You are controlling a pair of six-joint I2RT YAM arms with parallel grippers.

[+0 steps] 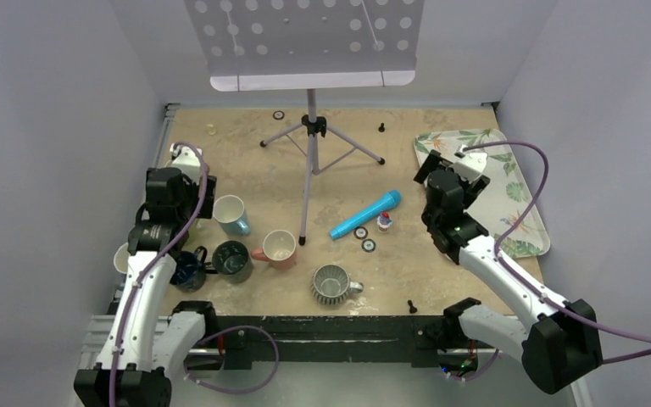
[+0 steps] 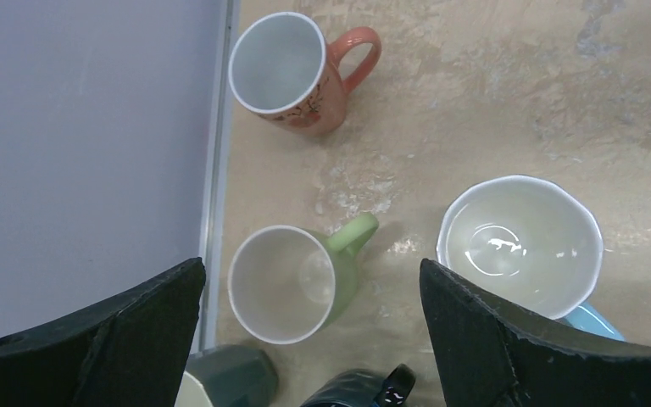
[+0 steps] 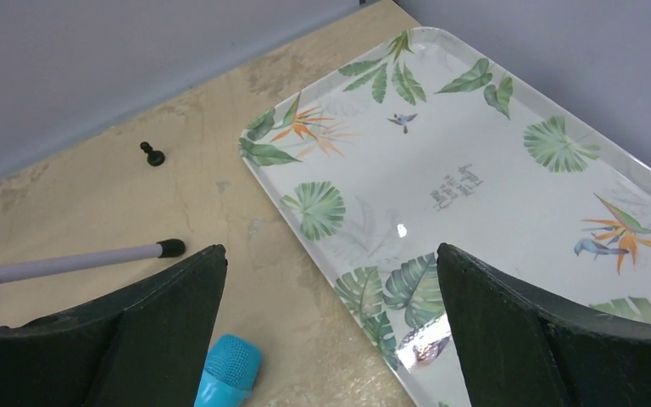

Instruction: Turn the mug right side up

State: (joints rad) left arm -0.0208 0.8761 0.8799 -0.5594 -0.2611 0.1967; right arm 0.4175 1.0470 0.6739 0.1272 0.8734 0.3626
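Note:
A grey ribbed mug (image 1: 332, 284) stands near the table's front edge, apparently right side up, with its handle to the right. Neither wrist view shows it. My left gripper (image 1: 174, 193) is open and empty, held above the mugs at the left; in the left wrist view (image 2: 311, 270) its jaws stand wide apart over an upright green mug (image 2: 288, 284). My right gripper (image 1: 449, 193) is open and empty by the tray; in the right wrist view (image 3: 331, 254) its jaws straddle the tray's edge.
Upright mugs cluster at the left: light blue (image 1: 231, 214) (image 2: 521, 246), pink (image 1: 277, 248), dark green (image 1: 230, 259), dark blue (image 1: 188, 270), light green (image 2: 288, 72). A music stand (image 1: 309, 127), blue microphone (image 1: 364, 215) (image 3: 225, 373) and leaf-print tray (image 1: 509, 195) (image 3: 475, 186) lie farther back.

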